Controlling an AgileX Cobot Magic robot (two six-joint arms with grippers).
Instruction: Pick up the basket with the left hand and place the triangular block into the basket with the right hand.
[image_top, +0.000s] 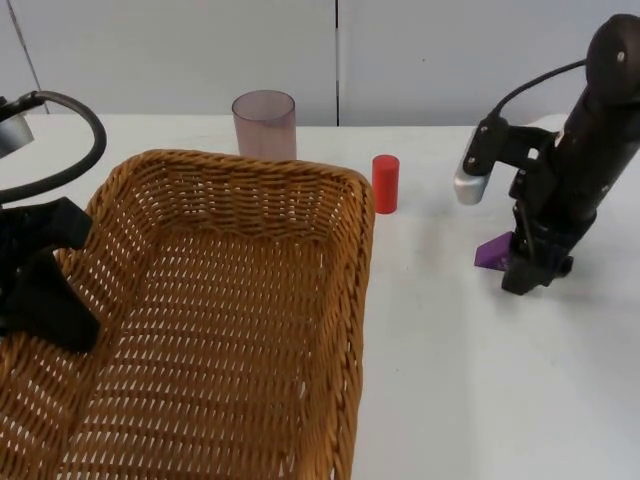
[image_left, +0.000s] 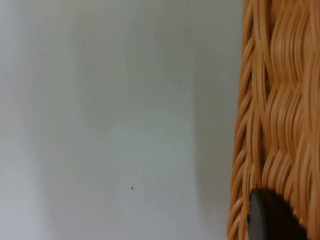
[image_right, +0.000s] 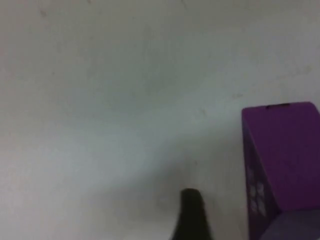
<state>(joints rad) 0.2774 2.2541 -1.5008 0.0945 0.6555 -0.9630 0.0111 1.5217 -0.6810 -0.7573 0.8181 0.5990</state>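
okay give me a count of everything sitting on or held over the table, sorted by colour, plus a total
Tan: 1, the wicker basket, with the left hand at its rim.
Purple: 1, the triangular block, by the right hand.
Red: 1, the cylinder.
Translucent greyish: 1, the cup.
Total: 4

White table (image_top: 450, 380): cup (image_top: 264, 123), cylinder (image_top: 385, 183), block (image_top: 492, 253)

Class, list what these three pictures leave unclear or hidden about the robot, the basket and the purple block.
- Left pincer: top view, its tips lie against the basket wall, so the grip is unclear.
- Right pincer: top view, the arm hides its tips; open or shut is unclear.
- Purple triangular block: partly behind that pincer; cut off by the edge in the right wrist view.
- Basket: near end cut off, top view.
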